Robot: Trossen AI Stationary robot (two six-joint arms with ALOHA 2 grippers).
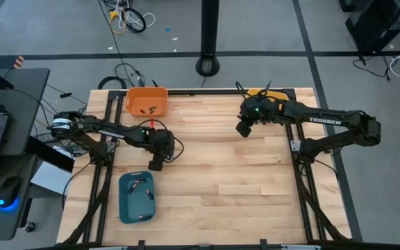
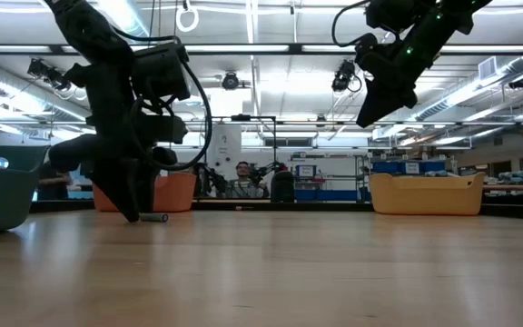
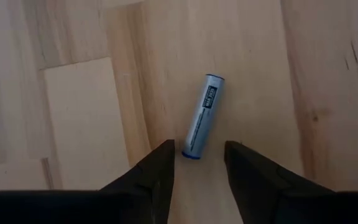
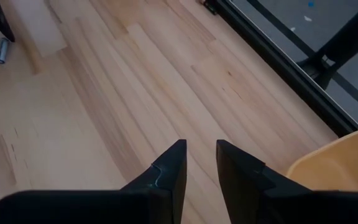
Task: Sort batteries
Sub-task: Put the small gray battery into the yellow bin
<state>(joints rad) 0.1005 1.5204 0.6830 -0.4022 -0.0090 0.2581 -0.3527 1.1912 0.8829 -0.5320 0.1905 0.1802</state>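
A silvery-blue cylindrical battery [image 3: 204, 117] lies on its side on the wooden table; it also shows in the low view [image 2: 155, 218]. My left gripper [image 3: 197, 152] is open and points down, low over the table, with one finger on either side of the battery's near end, not touching it. In the high view the left gripper [image 1: 156, 164] is at the table's left middle. My right gripper [image 1: 244, 130] is open and empty, raised well above the table [image 2: 370, 113] at the far right.
An orange tray [image 1: 146, 102] with a few small batteries stands at the far left. A teal tray [image 1: 137, 196] with several batteries lies near the front left. A yellow tray [image 2: 425, 193] stands at the far right, partly under the right arm.
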